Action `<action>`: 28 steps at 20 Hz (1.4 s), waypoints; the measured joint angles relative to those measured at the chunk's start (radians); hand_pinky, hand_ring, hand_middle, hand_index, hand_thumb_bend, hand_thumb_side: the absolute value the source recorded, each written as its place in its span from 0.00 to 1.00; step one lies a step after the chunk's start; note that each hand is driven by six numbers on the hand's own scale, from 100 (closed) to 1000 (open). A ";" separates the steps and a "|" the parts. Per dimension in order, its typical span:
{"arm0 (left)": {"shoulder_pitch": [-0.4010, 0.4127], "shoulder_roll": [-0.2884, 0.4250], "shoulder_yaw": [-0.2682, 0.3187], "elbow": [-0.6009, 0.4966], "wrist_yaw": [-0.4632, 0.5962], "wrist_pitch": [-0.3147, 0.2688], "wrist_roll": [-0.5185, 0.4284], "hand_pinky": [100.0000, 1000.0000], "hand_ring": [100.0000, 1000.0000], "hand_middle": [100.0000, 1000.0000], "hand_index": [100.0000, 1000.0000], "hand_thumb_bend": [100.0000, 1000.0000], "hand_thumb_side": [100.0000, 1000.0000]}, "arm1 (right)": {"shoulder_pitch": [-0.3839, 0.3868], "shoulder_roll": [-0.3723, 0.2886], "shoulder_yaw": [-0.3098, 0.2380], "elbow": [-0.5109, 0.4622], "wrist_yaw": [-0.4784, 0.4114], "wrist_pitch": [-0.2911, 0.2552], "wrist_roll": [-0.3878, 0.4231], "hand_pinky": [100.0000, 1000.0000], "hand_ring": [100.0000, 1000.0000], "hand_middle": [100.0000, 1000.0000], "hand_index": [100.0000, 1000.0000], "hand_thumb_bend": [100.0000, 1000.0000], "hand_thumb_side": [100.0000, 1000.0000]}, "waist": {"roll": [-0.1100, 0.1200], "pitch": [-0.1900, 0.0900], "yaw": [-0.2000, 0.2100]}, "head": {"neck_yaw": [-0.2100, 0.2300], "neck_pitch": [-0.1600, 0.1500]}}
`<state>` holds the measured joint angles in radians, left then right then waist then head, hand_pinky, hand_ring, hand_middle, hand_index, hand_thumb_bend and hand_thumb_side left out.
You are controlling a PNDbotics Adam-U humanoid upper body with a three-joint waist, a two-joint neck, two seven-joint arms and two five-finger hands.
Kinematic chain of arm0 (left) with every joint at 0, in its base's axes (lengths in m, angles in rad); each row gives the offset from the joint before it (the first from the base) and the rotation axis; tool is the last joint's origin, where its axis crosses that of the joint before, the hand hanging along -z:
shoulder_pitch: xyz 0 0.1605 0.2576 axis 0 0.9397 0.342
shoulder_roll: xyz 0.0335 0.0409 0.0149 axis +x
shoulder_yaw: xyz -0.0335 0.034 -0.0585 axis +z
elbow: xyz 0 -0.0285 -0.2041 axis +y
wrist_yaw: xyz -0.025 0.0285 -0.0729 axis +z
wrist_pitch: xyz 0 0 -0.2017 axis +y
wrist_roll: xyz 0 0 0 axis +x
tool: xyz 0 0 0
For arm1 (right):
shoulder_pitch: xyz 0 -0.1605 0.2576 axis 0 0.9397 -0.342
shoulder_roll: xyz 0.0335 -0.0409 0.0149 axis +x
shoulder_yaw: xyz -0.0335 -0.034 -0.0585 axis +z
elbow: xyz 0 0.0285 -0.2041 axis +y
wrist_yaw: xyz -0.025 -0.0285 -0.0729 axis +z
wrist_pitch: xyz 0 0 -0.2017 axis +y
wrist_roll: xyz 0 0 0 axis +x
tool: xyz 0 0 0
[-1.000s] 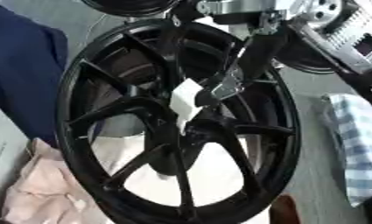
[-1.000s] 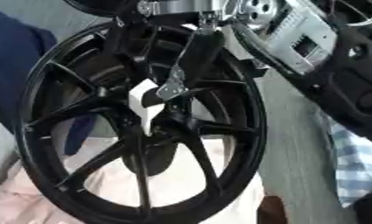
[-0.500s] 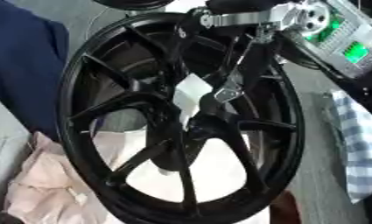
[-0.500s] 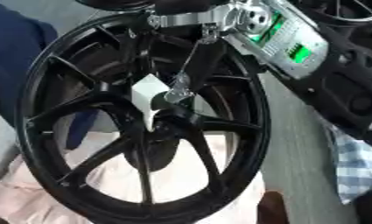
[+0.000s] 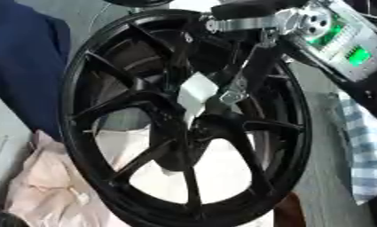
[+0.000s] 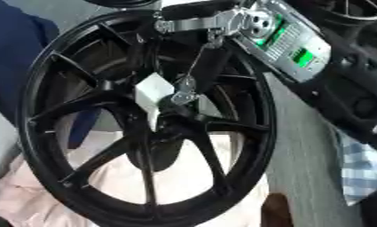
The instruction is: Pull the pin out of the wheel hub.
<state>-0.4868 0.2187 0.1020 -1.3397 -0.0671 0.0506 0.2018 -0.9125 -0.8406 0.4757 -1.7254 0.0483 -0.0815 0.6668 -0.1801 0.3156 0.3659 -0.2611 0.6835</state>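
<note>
A large black spoked wheel hub (image 5: 90, 88) stands tilted and fills both views. At its centre sits a small white piece, the pin (image 5: 195, 91). My right arm comes in from the upper right, its forearm panel lit green. My right hand (image 5: 236, 88) reaches down over the spokes to the hub centre. A silver-tipped finger lies against the pin's right side and dark fingers close in from above and left, so the hand pinches the pin. Black fingers against the black wheel hide the exact hold. My left hand shows in neither view.
A navy cloth (image 5: 24, 66) lies to the left behind the wheel. A pale pink cloth (image 5: 48, 190) lies under its lower left. A blue-checked cloth (image 5: 366, 146) is at the right on the grey table (image 6: 308, 177). A brown object (image 5: 288, 215) shows at the bottom.
The view has shifted and the wheel looks closer. My right forearm panel is now lit green. The white pin still sits at the hub centre, with the hand still on it.
</note>
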 measured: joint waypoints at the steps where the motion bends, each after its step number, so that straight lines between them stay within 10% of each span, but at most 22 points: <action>1: -0.001 0.000 0.000 0.000 0.000 0.000 0.000 0.57 0.56 0.47 0.68 0.00 0.92 | 0.003 0.000 0.000 0.003 0.004 -0.001 -0.002 0.78 0.75 0.65 0.76 0.46 0.14 | 0.000 0.000 0.000 | -0.002 0.000; 28: -0.006 0.000 0.000 -0.005 0.000 0.004 -0.004 0.57 0.56 0.47 0.68 0.00 0.92 | 0.015 0.000 0.019 -0.017 0.003 -0.001 -0.010 0.75 0.70 0.56 0.68 0.39 0.03 | 0.000 0.000 0.000 | -0.035 -0.027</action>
<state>-0.4926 0.2184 0.1019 -1.3448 -0.0671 0.0546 0.1982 -0.8975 -0.8406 0.4945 -1.7426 0.0509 -0.0827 0.6565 -0.1798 0.3158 0.3662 -0.2961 0.6561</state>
